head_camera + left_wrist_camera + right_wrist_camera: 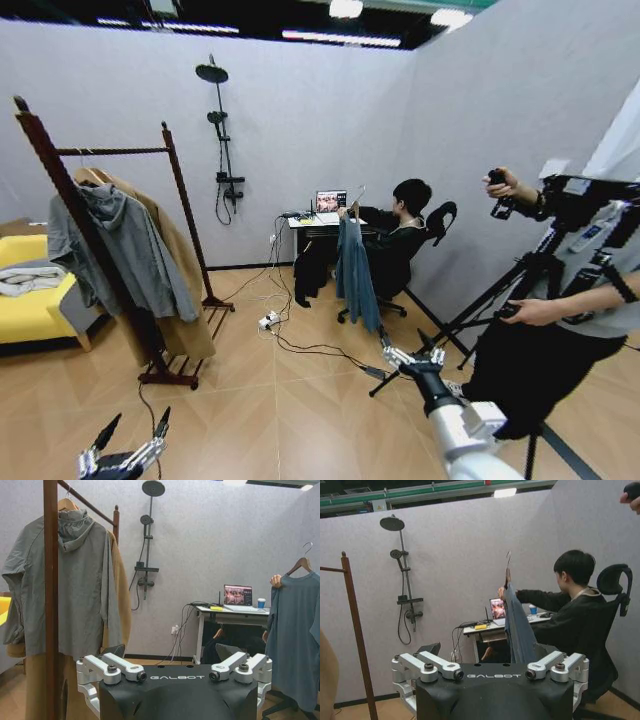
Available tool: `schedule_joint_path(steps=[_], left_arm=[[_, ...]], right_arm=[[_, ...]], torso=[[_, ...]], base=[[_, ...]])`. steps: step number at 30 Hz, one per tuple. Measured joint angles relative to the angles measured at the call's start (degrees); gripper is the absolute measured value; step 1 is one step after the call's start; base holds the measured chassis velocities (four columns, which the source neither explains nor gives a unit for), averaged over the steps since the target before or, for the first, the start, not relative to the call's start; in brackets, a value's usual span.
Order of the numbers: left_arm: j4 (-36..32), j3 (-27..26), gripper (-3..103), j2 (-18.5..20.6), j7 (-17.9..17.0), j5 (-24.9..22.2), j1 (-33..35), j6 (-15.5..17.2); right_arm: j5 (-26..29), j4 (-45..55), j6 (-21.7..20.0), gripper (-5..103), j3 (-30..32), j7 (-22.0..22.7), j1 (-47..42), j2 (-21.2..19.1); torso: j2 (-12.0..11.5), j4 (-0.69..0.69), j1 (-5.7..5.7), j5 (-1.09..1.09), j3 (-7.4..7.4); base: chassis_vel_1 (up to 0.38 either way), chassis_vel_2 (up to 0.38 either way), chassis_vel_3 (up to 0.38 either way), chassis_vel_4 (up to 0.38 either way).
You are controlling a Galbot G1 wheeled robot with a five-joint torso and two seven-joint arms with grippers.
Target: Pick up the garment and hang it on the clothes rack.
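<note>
**Garment Not Yet Taken, Both Grippers Empty**

At about ten o'clock in the head view stood the clothes rack (100, 240), its top rail already carrying a grey hoodie (125, 250) over a long tan coat (180, 290). The rail to the right of those hangers looked bare.

Low at seven o'clock, the left gripper (132, 432) hovered over the wooden floor (270, 400), its fingers spread wide and holding nothing. The left wrist view showed the same splayed jaws, with the rack post close ahead.

Farther right, near the centre at about one o'clock, the garment (354, 270) hung on its wooden hanger, held up by the hand (349, 211) of a seated person at a desk (318, 222). It was well apart from both grippers.

At five o'clock the right gripper (400, 357) pointed toward the garment, fingers open and empty.

The task seemed to be at its opening step, the approach for pickup. The next move would likely call for closing the distance and taking the hanger near its hook.
</note>
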Motion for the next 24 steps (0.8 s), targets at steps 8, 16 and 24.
schedule_joint_path(steps=[8, 16, 24], left_arm=[[0.00, 0.00, 100, 0.00, 0.00, 0.00, 0.00, 0.00], [0.00, 0.00, 100, 0.00, 0.00, 0.00, 0.00, 0.00], [0.00, 0.00, 100, 0.00, 0.00, 0.00, 0.00, 0.00]], right_arm=[[0.07, -2.58, 2.29, 100, 0.60, -1.59, -0.17, 0.27], [-0.83, -3.20, 3.73, 100, 1.68, -2.16, 0.20, 0.33], [-1.02, -3.51, 3.86, 100, 1.56, -2.17, 0.72, 0.37]], torso=[[0.00, 0.00, 0.00, 0.00, 0.00], [0.00, 0.00, -0.01, 0.00, 0.00], [0.01, 0.00, -0.02, -0.01, -0.01]], base=[[0.000, 0.000, 0.000, 0.000], [-0.007, 0.006, 0.004, -0.006], [-0.124, 0.112, 0.115, -0.126]])
